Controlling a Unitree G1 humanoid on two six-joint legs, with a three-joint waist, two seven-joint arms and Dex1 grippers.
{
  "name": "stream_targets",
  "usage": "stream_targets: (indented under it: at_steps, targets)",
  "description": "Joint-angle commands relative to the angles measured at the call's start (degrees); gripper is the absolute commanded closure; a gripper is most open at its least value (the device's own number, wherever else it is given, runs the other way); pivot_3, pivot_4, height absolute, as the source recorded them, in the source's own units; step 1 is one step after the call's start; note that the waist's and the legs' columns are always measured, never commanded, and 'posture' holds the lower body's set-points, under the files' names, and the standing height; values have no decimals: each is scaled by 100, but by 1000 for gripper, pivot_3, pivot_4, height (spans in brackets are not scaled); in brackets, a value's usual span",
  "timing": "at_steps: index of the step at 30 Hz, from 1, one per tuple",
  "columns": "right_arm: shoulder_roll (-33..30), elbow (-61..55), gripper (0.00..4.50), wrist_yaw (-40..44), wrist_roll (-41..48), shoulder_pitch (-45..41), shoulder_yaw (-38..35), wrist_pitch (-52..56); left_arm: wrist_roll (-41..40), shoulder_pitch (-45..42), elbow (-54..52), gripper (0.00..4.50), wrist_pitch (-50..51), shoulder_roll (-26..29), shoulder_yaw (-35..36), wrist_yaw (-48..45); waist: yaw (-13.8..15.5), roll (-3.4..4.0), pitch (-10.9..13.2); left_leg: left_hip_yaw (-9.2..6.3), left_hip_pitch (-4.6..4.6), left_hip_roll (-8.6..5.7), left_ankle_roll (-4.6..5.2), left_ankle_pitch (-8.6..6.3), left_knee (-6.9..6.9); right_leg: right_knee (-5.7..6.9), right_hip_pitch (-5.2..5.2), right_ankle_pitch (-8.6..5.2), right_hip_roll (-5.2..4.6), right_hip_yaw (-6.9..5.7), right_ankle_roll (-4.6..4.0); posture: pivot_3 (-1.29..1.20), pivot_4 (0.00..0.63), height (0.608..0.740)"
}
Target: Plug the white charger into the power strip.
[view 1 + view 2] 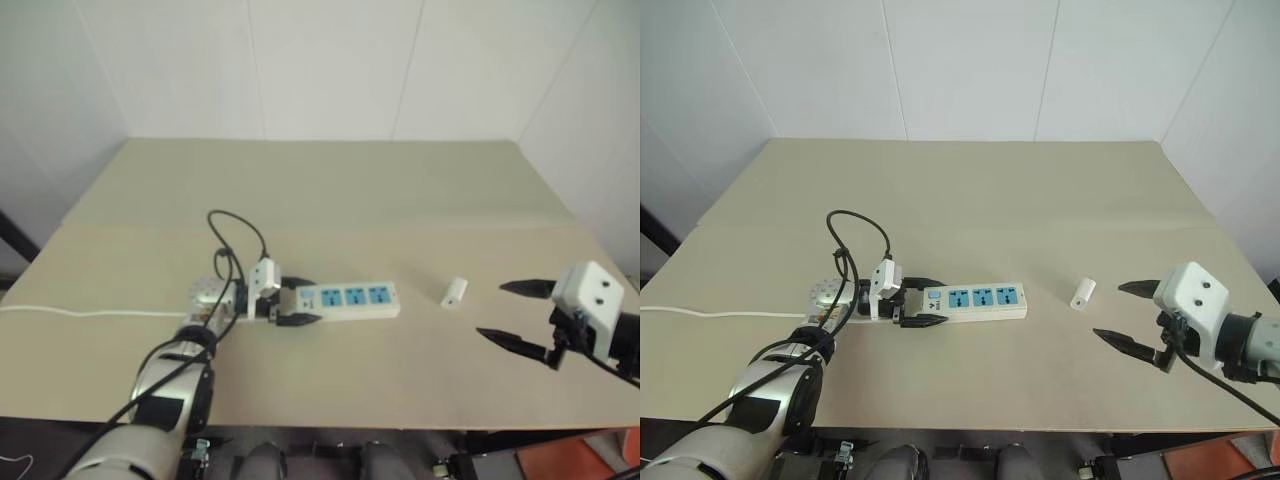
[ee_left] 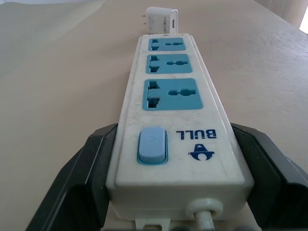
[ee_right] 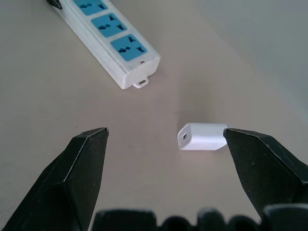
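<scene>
On bare tan bench (image 1: 420, 200), my left tool (image 1: 292, 303) clamps the power strip (image 1: 350, 298); right tool (image 1: 515, 315), wide, should straddle the white charger (image 1: 454, 292) squarely.

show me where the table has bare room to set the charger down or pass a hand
Bare: the wide far stretch of table behind the power strip, and the near strip in front of it. Crowded: the strip's switch end, clamped by the left gripper, and around the white charger near the open right gripper.

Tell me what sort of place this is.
Probably a bare robot test bench indoors: a plain beige table set into a corner of white walls, holding a power strip and a white charger.
</scene>
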Motion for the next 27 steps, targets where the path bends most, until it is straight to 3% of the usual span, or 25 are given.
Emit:
stream_targets:
  at_steps: [1,6,14,22,27]
  targets:
    - [-483,377,0,360,-452,-382,378,-790,274,-16,6,1225,25,97,-243,-260,-7,0,-1,0,0,0,0,0,0,-1,-1,-7,0,0,12,0,150,740]
    - [-870,1604,0,1357,-1086,-1899,1760,-2726,208,-21,-79,1225,158,99,-271,-458,-88,1,-1,3,0,2,0,0,-5,-3,-7,-13,1,1,22,0,150,740]
    - [-293,4169,0,3041,-2139,-4809,3972,-5819,94,157,-400,1225,344,45,-318,-600,-138,2,-1,3,-1,0,0,0,-9,-10,-6,7,-4,0,-11,0,150,740]
    - [253,6285,0,3146,-3164,-6627,5724,-8092,42,461,-721,1225,388,119,-382,-691,-150,7,-2,4,-6,0,0,0,-27,-40,-9,9,-8,-2,-15,0,150,740]
    - [613,7216,0,2981,-3611,-7066,6187,-8801,17,510,-805,1225,402,146,-424,-710,-160,9,-3,2,2,0,0,0,-29,-33,-7,9,-8,-2,-17,0,150,740]
